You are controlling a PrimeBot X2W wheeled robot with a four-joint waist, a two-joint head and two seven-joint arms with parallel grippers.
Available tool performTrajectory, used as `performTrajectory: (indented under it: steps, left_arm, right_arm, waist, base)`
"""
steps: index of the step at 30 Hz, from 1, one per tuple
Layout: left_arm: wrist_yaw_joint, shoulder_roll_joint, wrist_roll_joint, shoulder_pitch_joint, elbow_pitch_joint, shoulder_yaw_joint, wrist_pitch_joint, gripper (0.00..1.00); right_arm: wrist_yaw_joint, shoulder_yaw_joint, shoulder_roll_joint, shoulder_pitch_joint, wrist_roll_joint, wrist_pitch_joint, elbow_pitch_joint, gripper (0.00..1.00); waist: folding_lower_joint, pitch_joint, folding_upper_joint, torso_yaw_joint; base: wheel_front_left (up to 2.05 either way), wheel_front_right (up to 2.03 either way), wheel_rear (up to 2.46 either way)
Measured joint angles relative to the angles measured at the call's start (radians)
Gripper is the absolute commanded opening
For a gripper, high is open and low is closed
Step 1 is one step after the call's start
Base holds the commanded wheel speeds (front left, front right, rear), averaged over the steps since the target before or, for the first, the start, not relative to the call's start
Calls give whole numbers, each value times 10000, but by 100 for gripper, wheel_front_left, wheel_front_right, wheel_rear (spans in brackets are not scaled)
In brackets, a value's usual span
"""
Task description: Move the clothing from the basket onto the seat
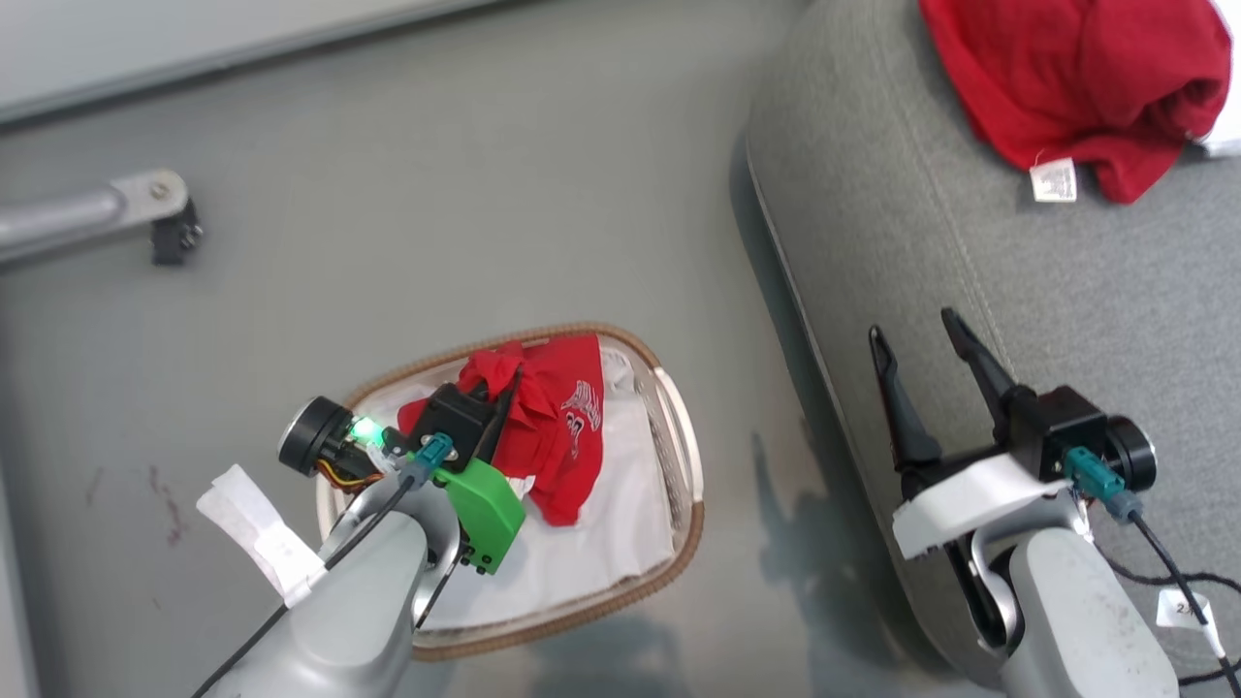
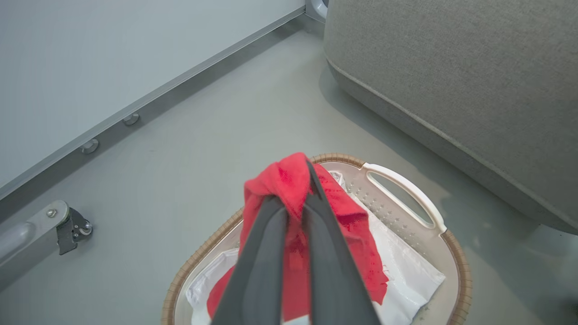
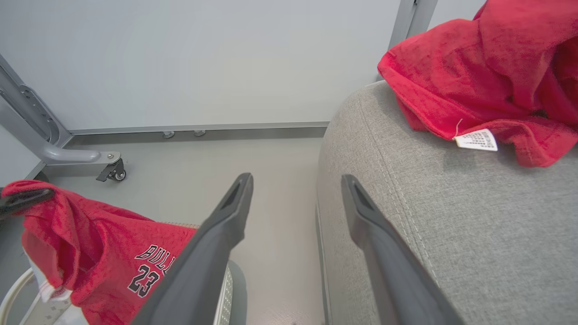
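Observation:
A red jersey [image 1: 553, 427] lettered "BULLS 23" is bunched and lifted partly out of the oval basket [image 1: 679, 427] on the floor. My left gripper [image 1: 499, 393] is shut on a fold of this clothing near its top; the left wrist view has the red cloth [image 2: 289, 180] pinched between the dark fingers [image 2: 266, 253], above the basket rim [image 2: 456, 253]. From the right wrist, the jersey [image 3: 113, 257] hangs at lower left. A second red garment [image 1: 1076, 78] with a white tag lies on the grey seat [image 1: 970, 252]. My right gripper [image 1: 916, 334] hovers open over the seat's left edge, holding nothing.
A white liner sheet [image 1: 601, 553] lies in the basket bottom. A grey metal leg with a caster [image 1: 160, 218] stands on the floor at the left. A wall with a metal baseboard [image 2: 149, 97] runs behind. Bare grey floor separates basket and seat.

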Motion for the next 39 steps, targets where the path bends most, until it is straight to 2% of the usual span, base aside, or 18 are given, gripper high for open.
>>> performTrajectory:
  steps: [10,18,30,39]
  left_arm:
    - [-171,428,430,-694,-663,-1164,4,0]
    - [-186,671,-44,-2267,-1149,-1724,163,0]
    - [-199,855,-591,-3848,-1402,-2203,384,0]
    - [-199,426,-955,-4620,-1310,-2744,614,0]
  right_arm:
    - [0,94,-2,854,-136,0,357,100]
    - [0,313,-4,1016,-190,0,399,100]
    - [0,1208,-6,833,-54,0,347,100]
    - [0,2290,2,169,-261,0,1049,100]
  waist:
    - [0,-2366,0,566]
    - [0,-3813,0,1037]
    - [0,-4600,0,1517]
    - [0,-4614,0,1732]
  base:
    - [0,0,0]
    - [0,0,0]
    - [0,0,0]
    - [0,0,0]
